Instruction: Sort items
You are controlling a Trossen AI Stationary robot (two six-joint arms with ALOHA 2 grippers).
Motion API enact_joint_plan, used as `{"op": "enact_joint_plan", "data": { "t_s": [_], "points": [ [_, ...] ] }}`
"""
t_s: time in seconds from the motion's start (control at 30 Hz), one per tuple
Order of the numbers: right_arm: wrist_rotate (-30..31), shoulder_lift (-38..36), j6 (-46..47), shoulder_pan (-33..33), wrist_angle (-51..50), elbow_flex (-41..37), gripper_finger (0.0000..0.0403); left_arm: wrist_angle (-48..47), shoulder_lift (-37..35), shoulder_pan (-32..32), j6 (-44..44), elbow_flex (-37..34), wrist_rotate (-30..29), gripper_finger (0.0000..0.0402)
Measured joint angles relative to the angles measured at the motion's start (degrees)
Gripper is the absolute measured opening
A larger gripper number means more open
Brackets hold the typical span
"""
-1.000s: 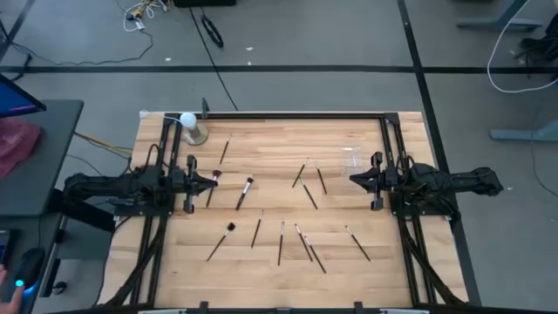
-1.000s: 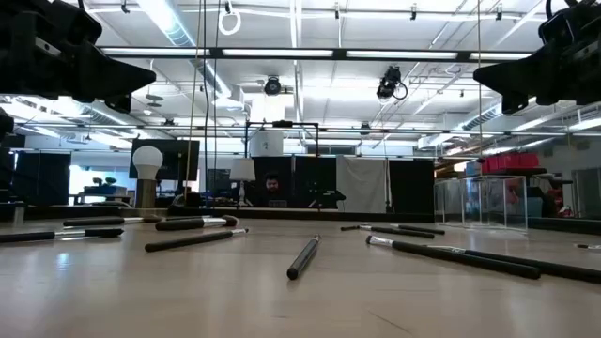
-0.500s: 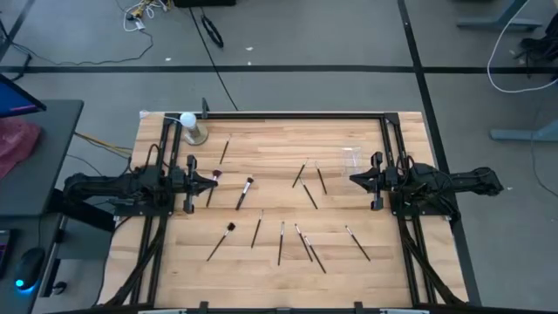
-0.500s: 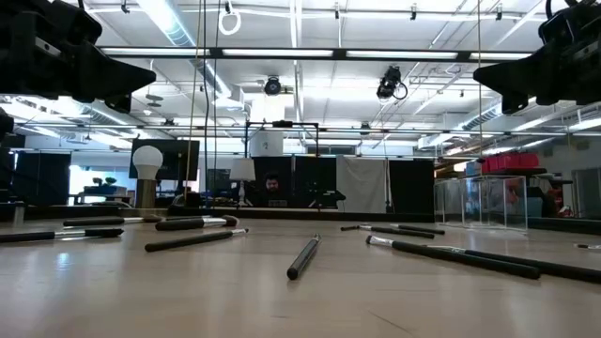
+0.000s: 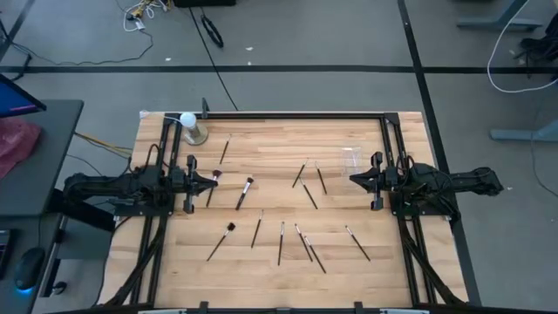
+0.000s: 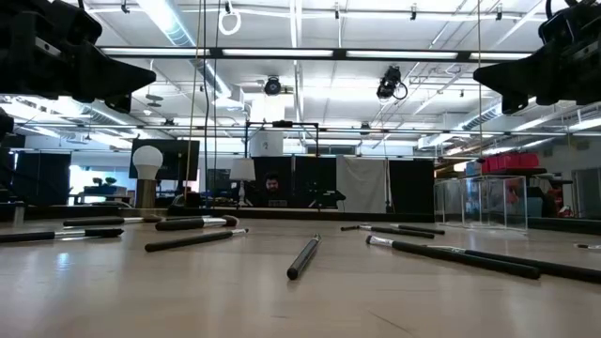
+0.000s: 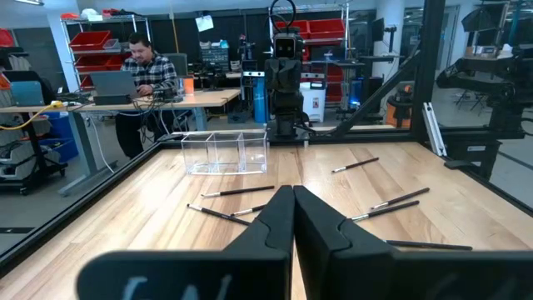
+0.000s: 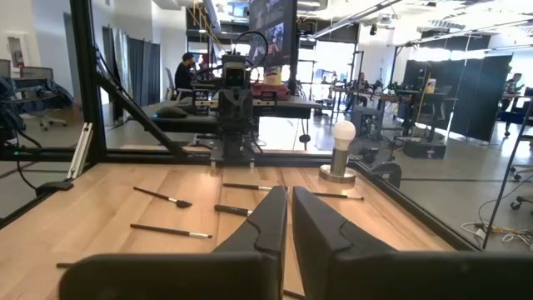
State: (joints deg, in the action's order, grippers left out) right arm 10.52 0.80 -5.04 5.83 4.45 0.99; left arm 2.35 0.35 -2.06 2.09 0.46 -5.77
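The wooden table (image 5: 279, 262) has dark rails along its far edge and both sides. In the far left corner stands a white ball on a metallic base (image 5: 190, 128), and toward the far right sits a small clear box (image 5: 351, 158). From the left wrist view that box shows as a low see-through case with a divider, standing on the wood just short of the right arm's base.

The items lie scattered flat on the table between the two arms. One thin stick (image 5: 224, 151) lies near the ball. A brush with a dark tuft (image 5: 244, 192) lies left of centre, and another dark brush (image 5: 221, 241) lies nearer the front left. Three sticks (image 5: 309, 181) cluster around the middle, close to the clear box. A row of four or five more (image 5: 296, 243) lies toward the front, with one (image 5: 357, 242) out to the right. Nothing lies on top of another that I can make out, though two in the front row nearly touch.

The left gripper (image 5: 212, 178) hangs above the table at the left side, pointing inward, its fingers (image 7: 275, 225) pressed together and holding nothing. The right gripper (image 5: 355, 180) mirrors it from the right side, fingers (image 8: 271, 218) also closed on nothing. Both arms stretch level over the wood.

Beyond the table, a person (image 7: 146, 71) sits at a laptop. I can read no writing anywhere.
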Motion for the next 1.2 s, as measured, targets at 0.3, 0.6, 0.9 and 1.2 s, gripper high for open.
{"op": "enact_joint_plan", "data": {
  "t_s": [0.3,0.6,0.9,1.2],
  "points": [
    [0.01,-0.01,0.00,0.01,0.01,0.01,0.0028,0.00,0.01,0.02,-0.02,-0.01,-0.01,0.0007],
    [0.01,0.00,0.00,0.01,0.01,0.02,0.0028,0.00,-0.01,0.02,0.00,0.01,-0.01,0.0007],
    [-2.56,-0.02,10.57,0.01,3.45,0.00,0.0028,0.00,-0.01,0.02,-0.02,0.01,-0.01,0.0007],
    [-4.13,0.96,29.60,0.14,15.06,0.00,0.0028,0.00,0.01,0.01,-1.16,0.01,0.01,0.0007]
  ]
}}
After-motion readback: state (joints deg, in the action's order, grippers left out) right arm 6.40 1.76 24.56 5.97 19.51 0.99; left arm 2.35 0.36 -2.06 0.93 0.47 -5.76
